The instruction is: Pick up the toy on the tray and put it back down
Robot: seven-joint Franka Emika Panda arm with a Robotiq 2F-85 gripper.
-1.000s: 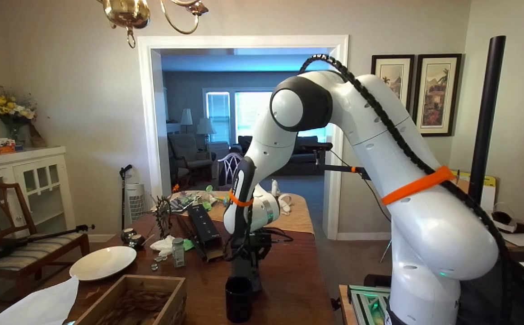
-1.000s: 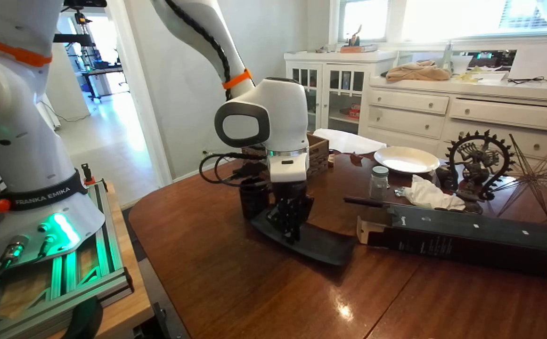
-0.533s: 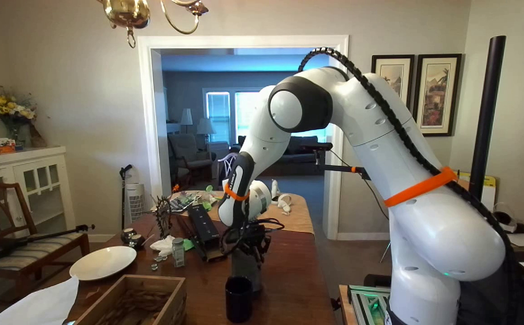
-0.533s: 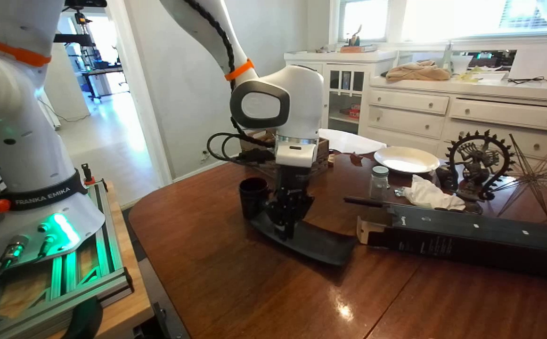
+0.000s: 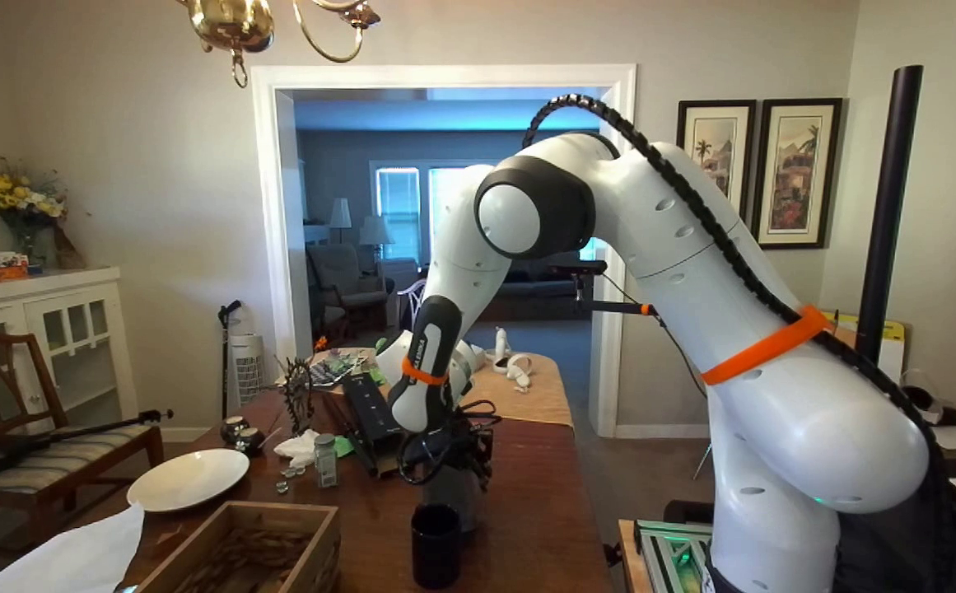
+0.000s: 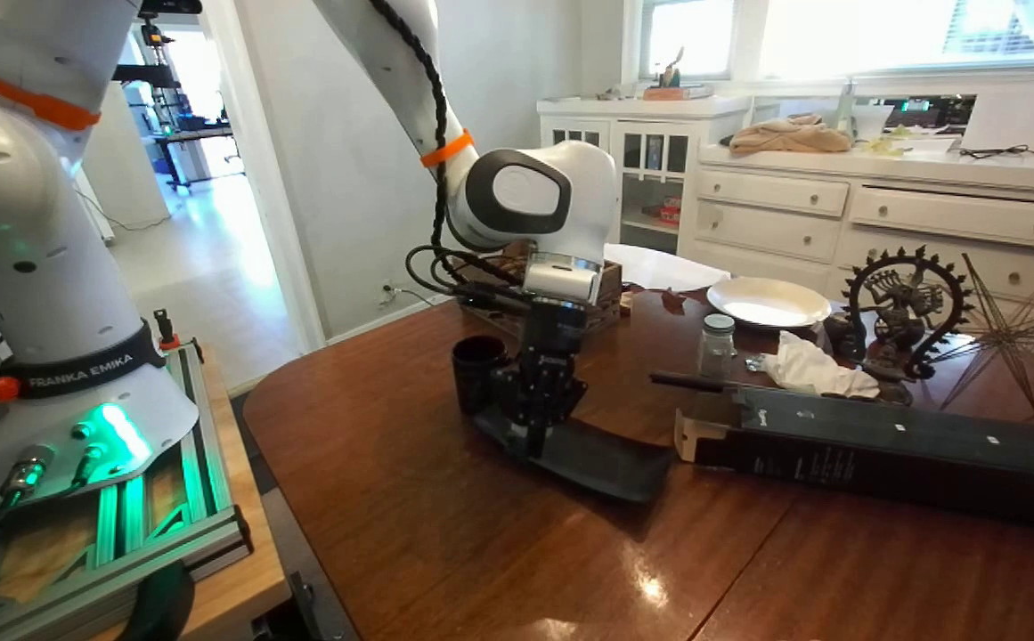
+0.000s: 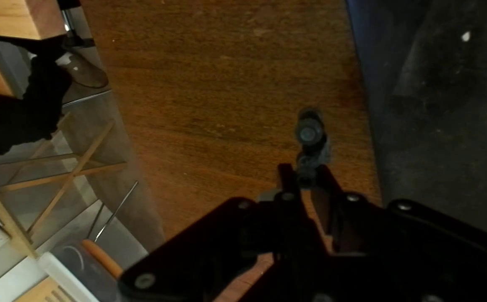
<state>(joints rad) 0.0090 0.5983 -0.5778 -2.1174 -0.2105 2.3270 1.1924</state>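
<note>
The tool point(image 7: 305, 170) has tilted, still closed on the toy point(image 7: 309, 132) between tray point(image 7: 444, 138) and the table's point(image 7: 209, 84) edge; likely picked up.

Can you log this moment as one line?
end effector: looks shut on grey toy; lifted or resting: can't tell; black tray: on table, close by; black cup: upright

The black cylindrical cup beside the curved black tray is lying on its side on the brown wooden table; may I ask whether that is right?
Not quite: both exterior views show the black cylindrical cup standing upright, not on its side, beside the curved black tray on the brown wooden table.
</note>
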